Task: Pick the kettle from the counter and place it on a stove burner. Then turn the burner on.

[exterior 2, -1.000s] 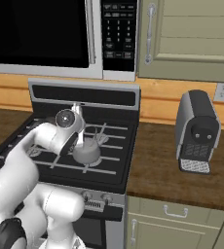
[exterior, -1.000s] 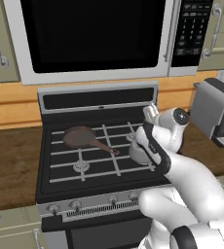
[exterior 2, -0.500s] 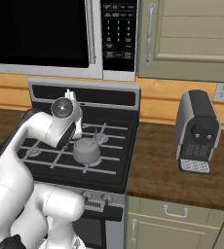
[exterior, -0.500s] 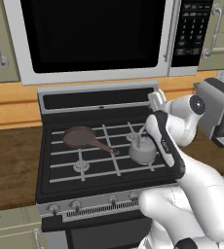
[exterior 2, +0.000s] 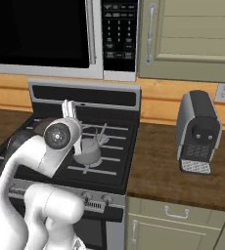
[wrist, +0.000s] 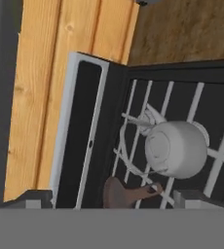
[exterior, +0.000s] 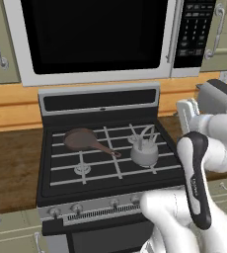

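We see the squat silvery-grey kettle (exterior: 144, 150) on the black grate, apart below our empty, wide-open white two-finger gripper (exterior 2: 68, 110).

Even flat rendered lighting, soft faint shadows, no glare, slightly soft detail

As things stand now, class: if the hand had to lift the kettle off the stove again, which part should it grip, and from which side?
Grip the thin arched handle over the top of the kettle, coming straight down from above. The kettle stands upright on the grate of the stove, its body squat and rounded, so probably too wide and smooth for a side pinch. The frying pan lies apart on its left.
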Controlling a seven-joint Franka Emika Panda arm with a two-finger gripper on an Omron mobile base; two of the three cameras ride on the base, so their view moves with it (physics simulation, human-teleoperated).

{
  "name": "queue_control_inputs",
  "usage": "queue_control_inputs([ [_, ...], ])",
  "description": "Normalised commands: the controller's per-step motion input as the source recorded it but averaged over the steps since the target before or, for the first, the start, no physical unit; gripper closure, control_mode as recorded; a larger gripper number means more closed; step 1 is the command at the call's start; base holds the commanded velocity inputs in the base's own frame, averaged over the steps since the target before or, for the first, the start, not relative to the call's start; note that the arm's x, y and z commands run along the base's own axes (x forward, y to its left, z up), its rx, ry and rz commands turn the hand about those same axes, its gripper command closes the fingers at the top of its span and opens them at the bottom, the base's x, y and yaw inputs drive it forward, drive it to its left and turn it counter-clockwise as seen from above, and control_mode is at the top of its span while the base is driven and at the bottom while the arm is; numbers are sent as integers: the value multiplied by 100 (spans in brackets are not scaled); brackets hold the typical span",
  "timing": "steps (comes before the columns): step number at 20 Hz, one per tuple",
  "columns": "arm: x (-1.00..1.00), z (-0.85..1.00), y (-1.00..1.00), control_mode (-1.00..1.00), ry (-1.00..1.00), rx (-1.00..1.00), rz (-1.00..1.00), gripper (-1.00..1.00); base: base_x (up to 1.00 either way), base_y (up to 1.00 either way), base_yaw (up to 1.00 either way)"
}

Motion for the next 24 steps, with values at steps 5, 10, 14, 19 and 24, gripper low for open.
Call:
queue_control_inputs([
  [5, -100, -15, -83, -100, -4, 13, -27, -100, 0, 0, 0],
  [10, -100, -96, -97, -100, 1, 17, -20, -100, 0, 0, 0],
  [14, -100, -100, -53, -100, 4, 34, -14, -100, 0, 0, 0],
  [19, -64, -96, -9, -100, 0, 50, -7, -100, 0, 0, 0],
  [24, 0, -76, 3, -100, -1, 70, 0, -100, 0, 0, 0],
])
